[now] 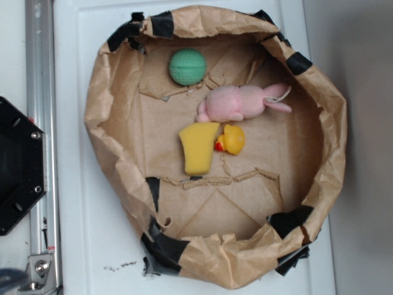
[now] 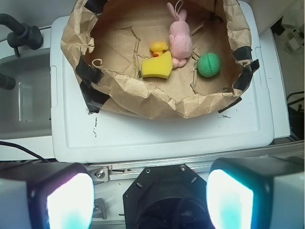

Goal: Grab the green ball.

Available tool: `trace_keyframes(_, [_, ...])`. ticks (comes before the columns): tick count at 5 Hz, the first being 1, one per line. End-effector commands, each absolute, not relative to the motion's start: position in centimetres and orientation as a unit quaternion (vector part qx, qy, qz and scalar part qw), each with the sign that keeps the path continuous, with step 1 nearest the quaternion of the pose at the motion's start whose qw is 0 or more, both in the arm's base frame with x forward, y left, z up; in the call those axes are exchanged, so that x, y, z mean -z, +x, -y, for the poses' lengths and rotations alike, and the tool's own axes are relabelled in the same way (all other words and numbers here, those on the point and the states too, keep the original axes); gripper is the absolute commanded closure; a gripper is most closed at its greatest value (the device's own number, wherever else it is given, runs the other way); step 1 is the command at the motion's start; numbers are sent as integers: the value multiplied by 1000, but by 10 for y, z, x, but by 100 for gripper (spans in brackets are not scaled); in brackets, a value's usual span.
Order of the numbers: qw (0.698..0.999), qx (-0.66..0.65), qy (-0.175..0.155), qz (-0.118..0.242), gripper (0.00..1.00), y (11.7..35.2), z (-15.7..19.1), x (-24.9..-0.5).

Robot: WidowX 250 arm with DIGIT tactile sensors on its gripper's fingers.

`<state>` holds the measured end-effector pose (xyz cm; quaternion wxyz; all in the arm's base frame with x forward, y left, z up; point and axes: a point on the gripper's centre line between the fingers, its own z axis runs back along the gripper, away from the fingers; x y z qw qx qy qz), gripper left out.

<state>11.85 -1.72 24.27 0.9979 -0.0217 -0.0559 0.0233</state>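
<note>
White lid (image 1: 73,203) carries 1 taped brown paper basin (image 1: 110,147).

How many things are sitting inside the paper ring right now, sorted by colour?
Green: 1, the ball
Pink: 1, the plush bunny
Yellow: 2, the rubber duck and the sponge
Total: 4, all inside the brown paper ring

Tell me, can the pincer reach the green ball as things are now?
Probably yes. The green ball lies alone near the paper wall, apart from the pink bunny, nothing on top. The pincer is open, far back.
</note>
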Motion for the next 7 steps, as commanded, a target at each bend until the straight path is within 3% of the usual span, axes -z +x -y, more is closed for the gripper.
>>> trace_keyframes(1, [998, -23, -22, 56, 0, 118, 17, -243])
trace_keyframes(2, [999, -20, -25, 16, 0, 160, -7, -223])
trace_keyframes(3, [998, -12, 0, 55, 0, 199, -21, -201])
trace_keyframes(4, [987, -74, -22, 138, 0, 227, -30, -174])
trace_keyframes(5, [989, 46, -25, 139, 0, 252, -27, -147])
trace_keyframes(6, [980, 175, -4, 100, 0, 272, -25, -109])
trace_keyframes(7, [967, 246, 10, 68, 0, 266, -17, -90])
